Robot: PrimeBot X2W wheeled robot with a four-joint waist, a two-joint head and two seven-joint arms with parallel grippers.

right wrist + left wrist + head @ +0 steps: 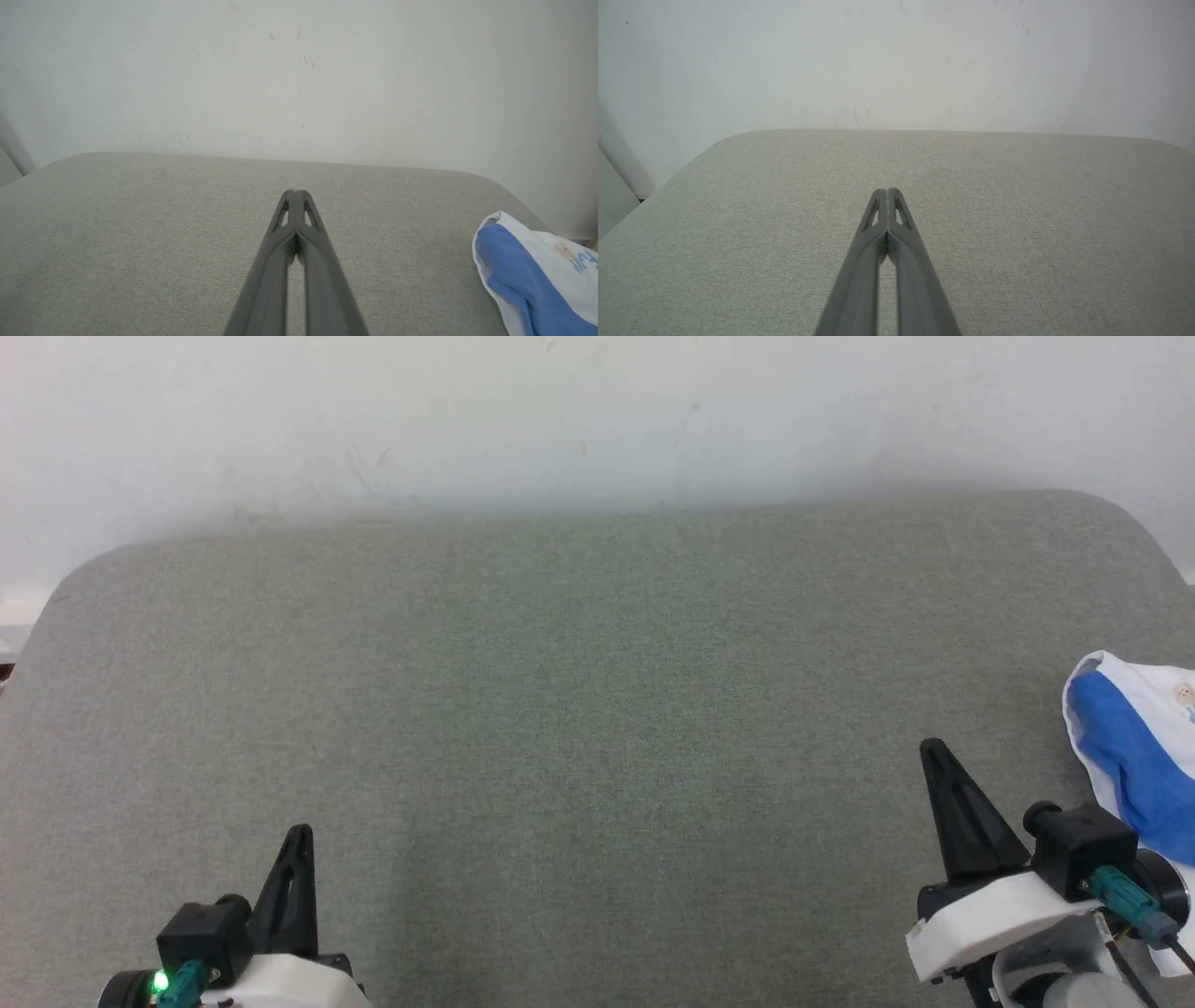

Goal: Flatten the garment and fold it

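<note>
Crumpled white garment (1144,747), blue band, tan emblem, table's (597,709) right edge

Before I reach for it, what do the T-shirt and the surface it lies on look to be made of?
T-shirt: soft matte knit, probably cotton jersey; it lies bunched in limp, rounded folds. Surface: grey-green woven upholstery cloth, matte, with a fine visible weave; its rounded corners suggest padding underneath.

1. You see the garment (1134,756) at the counter's right edge: white with royal-blue fabric, light-blue lettering and a tan emblem.
2. Your counter (560,709) is plain grey-green weave.
3. The wall (560,420) is off-white.
</note>
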